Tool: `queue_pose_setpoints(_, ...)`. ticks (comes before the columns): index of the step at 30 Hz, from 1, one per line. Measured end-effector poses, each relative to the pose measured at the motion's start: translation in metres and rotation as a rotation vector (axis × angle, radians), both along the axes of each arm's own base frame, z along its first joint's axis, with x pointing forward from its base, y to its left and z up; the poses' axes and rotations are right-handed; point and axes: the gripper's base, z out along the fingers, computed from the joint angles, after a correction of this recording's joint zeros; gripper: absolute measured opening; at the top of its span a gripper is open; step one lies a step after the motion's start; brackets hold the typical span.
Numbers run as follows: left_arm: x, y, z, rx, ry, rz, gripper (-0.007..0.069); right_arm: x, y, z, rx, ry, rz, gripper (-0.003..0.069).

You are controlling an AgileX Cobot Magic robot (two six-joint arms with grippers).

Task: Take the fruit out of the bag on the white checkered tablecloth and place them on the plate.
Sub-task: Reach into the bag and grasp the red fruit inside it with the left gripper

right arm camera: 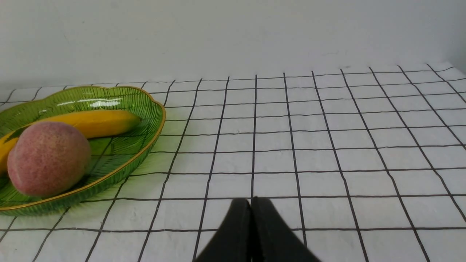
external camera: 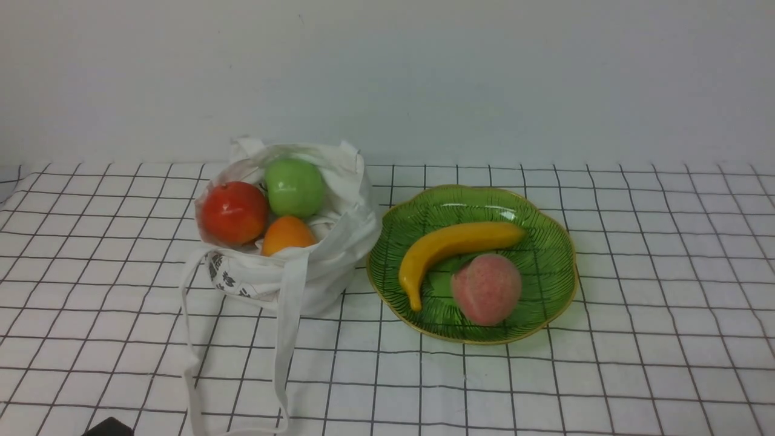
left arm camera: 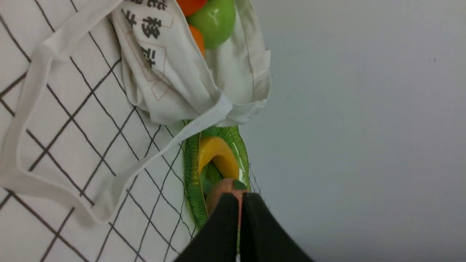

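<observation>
The white cloth bag [external camera: 303, 272] stands open on the checkered tablecloth [external camera: 636, 303]. It holds a red-orange fruit [external camera: 234, 212], a green apple [external camera: 294, 187] and a smaller orange fruit [external camera: 287, 234]. The green glass plate [external camera: 545, 242] lies right of the bag. In the left wrist view the bag [left arm camera: 174, 72], the apple [left arm camera: 214, 20] and the plate [left arm camera: 191, 174] show ahead of my left gripper [left arm camera: 240, 198], which is shut and empty. My right gripper [right arm camera: 251, 202] is shut and empty above the cloth, beside the plate [right arm camera: 145, 120]. Only a dark bit of the left arm [external camera: 108, 427] shows in the front view.
A yellow banana [external camera: 451, 245] and a fuzzy pink peach [external camera: 487, 288] lie on the plate. The bag's long straps [external camera: 284, 339] trail over the cloth toward the front edge. A plain grey wall stands behind the table.
</observation>
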Motion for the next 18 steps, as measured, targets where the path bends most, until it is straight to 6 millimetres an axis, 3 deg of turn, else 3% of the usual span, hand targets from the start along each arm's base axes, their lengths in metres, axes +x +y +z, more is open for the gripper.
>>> queue_pose_setpoints(2, -0.002, -0.001, 0.010, 0.040, -0.036, -0.021, -0.0008, 0.000, 0.000, 0.000, 0.000, 0.000, 0.000, -0.0014)
queue_pose_setpoints(5, -0.003, -0.007, 0.043, 0.205, -0.075, -0.115, -0.0008, 0.000, 0.000, 0.000, 0.000, 0.000, 0.000, -0.0014)
queue_pose_setpoints(8, 0.010, -0.014, 0.057, 0.414, 0.075, -0.285, -0.0008, 0.000, 0.000, 0.000, 0.000, 0.000, 0.000, -0.0014)
queue_pose_setpoints(14, 0.056, -0.014, 0.062, 0.715, 0.453, -0.579, -0.0008, 0.000, 0.000, 0.000, 0.000, 0.000, 0.000, -0.0014)
queue_pose_setpoints(18, 0.114, -0.011, 0.073, 0.822, 0.588, -0.659, -0.0004, 0.000, 0.000, 0.000, 0.000, 0.000, 0.000, -0.0014)
